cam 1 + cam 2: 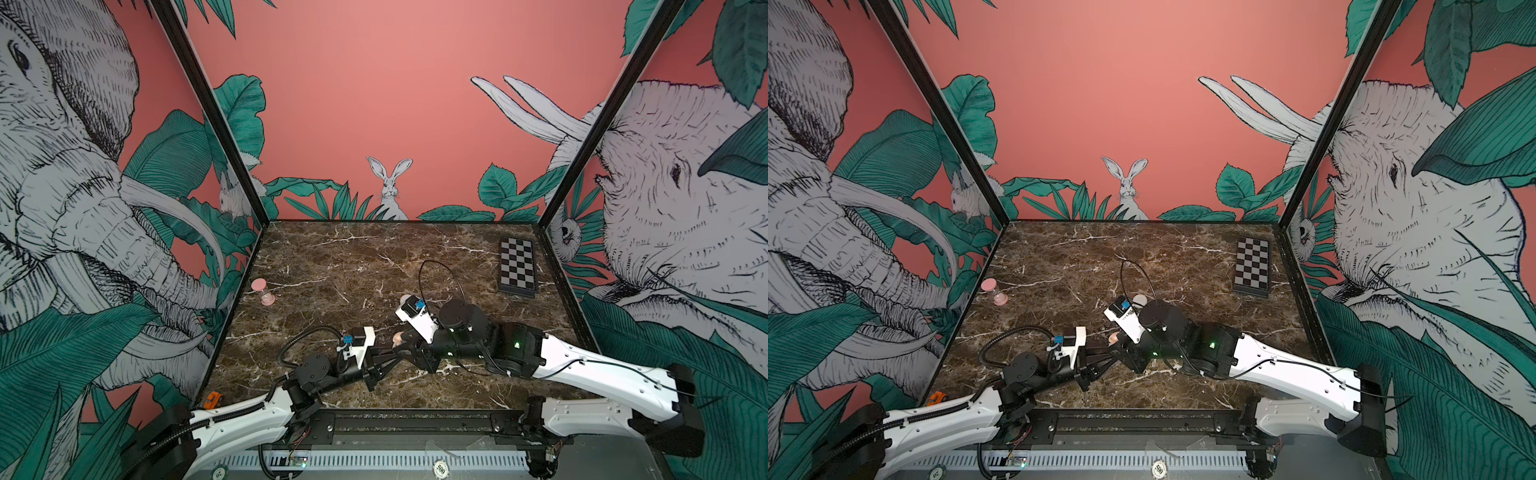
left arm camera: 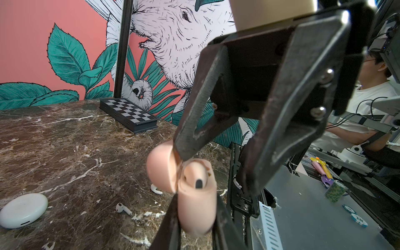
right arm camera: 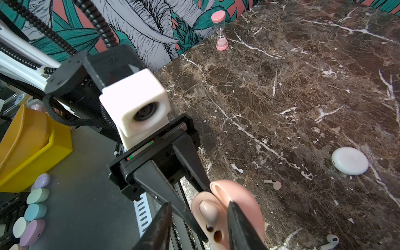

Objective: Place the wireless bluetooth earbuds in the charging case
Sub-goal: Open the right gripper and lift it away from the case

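The open peach-pink plastic case (image 2: pixel 194 216) is clamped by the left gripper (image 2: pixel 197 194); white stemmed earbuds (image 2: pixel 122 208) are strewn mid-table; the case could be levered loose by the parted right gripper (image 2: pixel 217 174).

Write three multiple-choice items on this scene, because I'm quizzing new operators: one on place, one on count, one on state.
1. Where is the pink charging case?
A. In the left gripper
B. On a chess box
C. Beside an hourglass

2. How many loose earbuds show on the marble top?
A. None
B. Two
C. Four

3. The pink case's lid is:
A. shut
B. missing
C. open

Key:
1 A: the left gripper's fingers clamp the case body, clear of the marble.
2 B: a pair lies near the white round case.
3 C: the lid stands hinged back, leaving the interior exposed.
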